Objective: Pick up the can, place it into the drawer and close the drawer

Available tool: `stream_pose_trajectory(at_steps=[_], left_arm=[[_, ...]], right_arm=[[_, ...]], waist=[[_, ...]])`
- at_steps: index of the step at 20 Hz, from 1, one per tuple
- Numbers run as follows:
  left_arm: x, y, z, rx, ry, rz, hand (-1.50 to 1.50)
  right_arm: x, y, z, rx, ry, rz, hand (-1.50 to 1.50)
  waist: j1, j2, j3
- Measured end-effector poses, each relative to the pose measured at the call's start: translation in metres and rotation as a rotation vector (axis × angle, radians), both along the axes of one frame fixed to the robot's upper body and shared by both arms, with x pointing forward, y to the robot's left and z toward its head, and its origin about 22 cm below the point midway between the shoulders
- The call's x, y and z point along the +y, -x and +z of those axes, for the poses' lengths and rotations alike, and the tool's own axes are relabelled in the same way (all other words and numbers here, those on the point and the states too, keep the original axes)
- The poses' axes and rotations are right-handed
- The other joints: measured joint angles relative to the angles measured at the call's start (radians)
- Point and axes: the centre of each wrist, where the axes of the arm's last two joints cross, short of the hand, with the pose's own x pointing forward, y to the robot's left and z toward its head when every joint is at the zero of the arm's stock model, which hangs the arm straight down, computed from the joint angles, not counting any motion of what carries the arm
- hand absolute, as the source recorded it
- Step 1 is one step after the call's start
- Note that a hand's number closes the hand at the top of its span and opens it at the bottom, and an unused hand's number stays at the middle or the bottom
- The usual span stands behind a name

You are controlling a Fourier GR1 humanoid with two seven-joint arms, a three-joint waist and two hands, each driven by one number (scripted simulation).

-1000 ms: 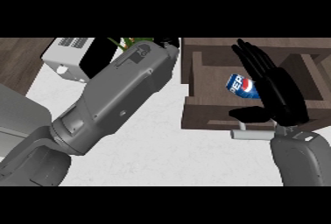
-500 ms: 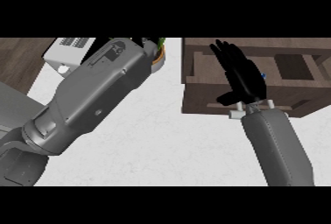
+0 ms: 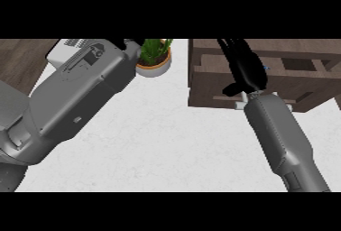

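The big brown drawer [image 3: 213, 85] is open, and I think the can is already in it, though the can is hidden, with only a tiny blue bit peeking out beside the right hand [image 3: 248, 72] over the drawer. That hand's long black fingers lie nearly straight, so I cannot tell if it holds anything. Next, it needs to keep pushing the drawer's front shut.

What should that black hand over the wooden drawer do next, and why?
Probably keep pushing the right hand forward against the drawer's front until it is shut. The hand lies over the open drawer with straight fingers, holding nothing; only a blue speck shows beside it, maybe the can already inside.
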Motion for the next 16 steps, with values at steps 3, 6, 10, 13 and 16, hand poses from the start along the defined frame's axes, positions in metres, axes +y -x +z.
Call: stream_pose_trajectory(at_steps=[3,6,10,13,16], left_arm=[[0.006,0.003,-0.001,-0.005,-0.001,0.008,-1.5],[0.012,0.005,0.004,-0.006,0.001,0.004,-1.5],[0.019,0.008,0.006,-0.006,-0.002,0.003,-1.5],[0.024,0.01,0.008,-0.01,0.0,0.0,-1.5],[0.03,0.011,0.015,-0.016,-0.004,-0.004,-1.5]], right_arm=[[-0.002,-0.006,-0.004,-0.034,0.005,-0.008,-1.5],[-0.004,-0.015,-0.003,-0.053,0.013,-0.029,-1.5],[-0.007,-0.024,-0.002,-0.083,0.006,-0.053,-1.5],[-0.009,-0.03,0.001,-0.101,0.008,-0.071,-1.5],[-0.008,-0.035,0.004,-0.114,-0.001,-0.093,-1.5]], waist=[[0.004,-0.003,-0.003],[0.01,0.002,-0.002],[0.017,0.009,0.001],[0.023,0.016,0.005],[0.027,0.024,0.01]])
